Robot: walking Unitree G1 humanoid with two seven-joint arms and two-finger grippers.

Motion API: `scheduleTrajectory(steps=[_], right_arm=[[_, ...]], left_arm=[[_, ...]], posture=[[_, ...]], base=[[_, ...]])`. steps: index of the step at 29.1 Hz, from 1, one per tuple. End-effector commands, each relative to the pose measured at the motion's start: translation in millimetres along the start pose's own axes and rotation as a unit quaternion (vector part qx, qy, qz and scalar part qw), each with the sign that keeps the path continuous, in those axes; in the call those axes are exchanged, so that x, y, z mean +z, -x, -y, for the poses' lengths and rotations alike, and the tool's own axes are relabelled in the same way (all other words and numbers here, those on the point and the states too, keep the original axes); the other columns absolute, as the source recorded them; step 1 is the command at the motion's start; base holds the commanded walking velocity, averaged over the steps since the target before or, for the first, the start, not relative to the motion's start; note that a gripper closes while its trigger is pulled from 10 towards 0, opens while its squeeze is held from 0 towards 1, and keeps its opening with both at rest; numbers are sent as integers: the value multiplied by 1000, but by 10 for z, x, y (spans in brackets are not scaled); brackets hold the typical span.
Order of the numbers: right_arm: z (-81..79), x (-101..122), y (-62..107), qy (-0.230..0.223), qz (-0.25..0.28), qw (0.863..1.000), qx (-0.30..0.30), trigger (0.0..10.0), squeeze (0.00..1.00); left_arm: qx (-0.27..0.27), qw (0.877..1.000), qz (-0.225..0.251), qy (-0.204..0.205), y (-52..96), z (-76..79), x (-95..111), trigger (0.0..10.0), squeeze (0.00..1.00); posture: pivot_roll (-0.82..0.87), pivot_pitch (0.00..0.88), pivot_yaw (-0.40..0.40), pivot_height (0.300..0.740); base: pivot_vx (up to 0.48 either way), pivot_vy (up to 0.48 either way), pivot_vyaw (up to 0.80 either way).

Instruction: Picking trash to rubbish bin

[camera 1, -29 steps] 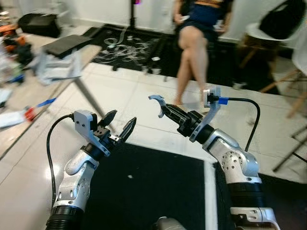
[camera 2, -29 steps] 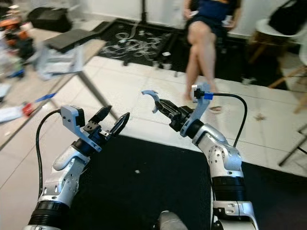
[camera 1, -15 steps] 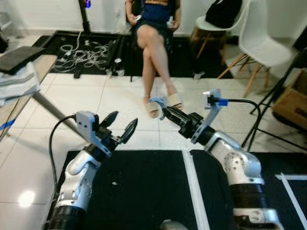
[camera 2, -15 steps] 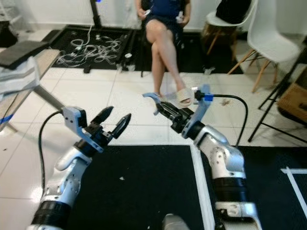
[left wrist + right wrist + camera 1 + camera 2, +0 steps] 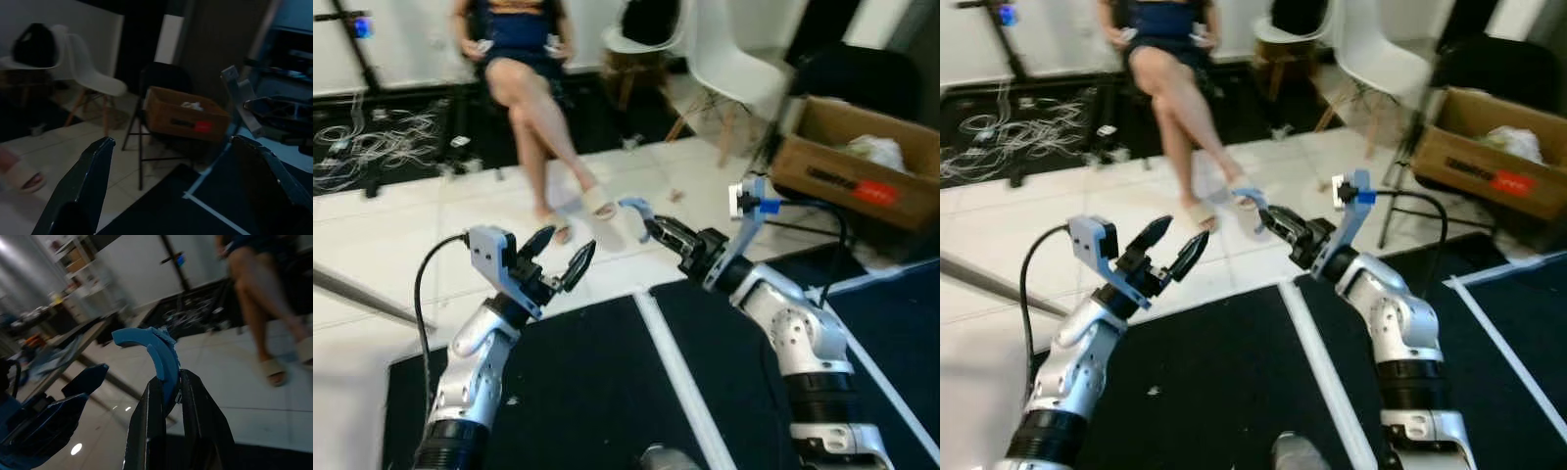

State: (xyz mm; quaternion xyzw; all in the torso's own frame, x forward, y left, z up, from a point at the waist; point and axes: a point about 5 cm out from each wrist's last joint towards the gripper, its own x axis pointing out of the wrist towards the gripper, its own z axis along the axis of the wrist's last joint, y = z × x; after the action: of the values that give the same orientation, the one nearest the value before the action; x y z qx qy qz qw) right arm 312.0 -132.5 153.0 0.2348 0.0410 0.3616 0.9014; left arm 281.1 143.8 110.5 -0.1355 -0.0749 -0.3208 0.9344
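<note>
While the head views show both arms raised over the black mat [image 5: 607, 392], the right wrist view gives the grip up close: right gripper [image 5: 168, 382] clamped on a curved blue plastic scrap [image 5: 156, 352], which sticks out past the fingertips. Left gripper [image 5: 558, 259] spread wide, nothing in it. Cardboard box [image 5: 852, 157] w/ red label, text unreadable, lies beyond the right gripper. Seated person [image 5: 533, 88] beyond the left gripper.

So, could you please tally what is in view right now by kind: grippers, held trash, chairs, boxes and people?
Grippers: 2, left gripper open, right gripper shut on the trash
Blue curved plastic piece: 1
White chairs: 2
Black folding chair: 1
Cardboard box: 1
Seated person: 1
Total: 8
</note>
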Motion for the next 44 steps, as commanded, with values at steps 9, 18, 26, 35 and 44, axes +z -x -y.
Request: scheduleTrajectory(steps=[9, 18, 26, 35, 44], right_arm=[[-16, -12, -12, -4, -2, 1000, 1, 10000, 0], [-15, -13, -13, -4, -2, 1000, 1, 10000, 0], [-15, -12, -13, -4, -2, 1000, 0, 10000, 0], [-15, -11, -14, -4, -3, 1000, 0, 10000, 0], [-15, -12, -15, -4, -4, 1000, 1, 10000, 0]], left_arm=[[2, 1000, -7, -6, 26, -13, -14, 10000, 0], [0, 1000, -8, -6, 22, -12, -15, 10000, 0], [0, 1000, -8, -6, 21, -11, -13, 10000, 0], [-3, 1000, -7, -3, 19, -4, -13, 10000, 0], [-30, 999, -10, 24, 34, 42, -14, 10000, 0]], posture=[[13, 0, -6, 740], [13, 0, -6, 740], [13, 0, -6, 740], [13, 0, -6, 740], [13, 0, -6, 740]], base=[[0, 0, -775], [0, 0, -775], [0, 0, -775], [0, 0, -775], [0, 0, -775]])
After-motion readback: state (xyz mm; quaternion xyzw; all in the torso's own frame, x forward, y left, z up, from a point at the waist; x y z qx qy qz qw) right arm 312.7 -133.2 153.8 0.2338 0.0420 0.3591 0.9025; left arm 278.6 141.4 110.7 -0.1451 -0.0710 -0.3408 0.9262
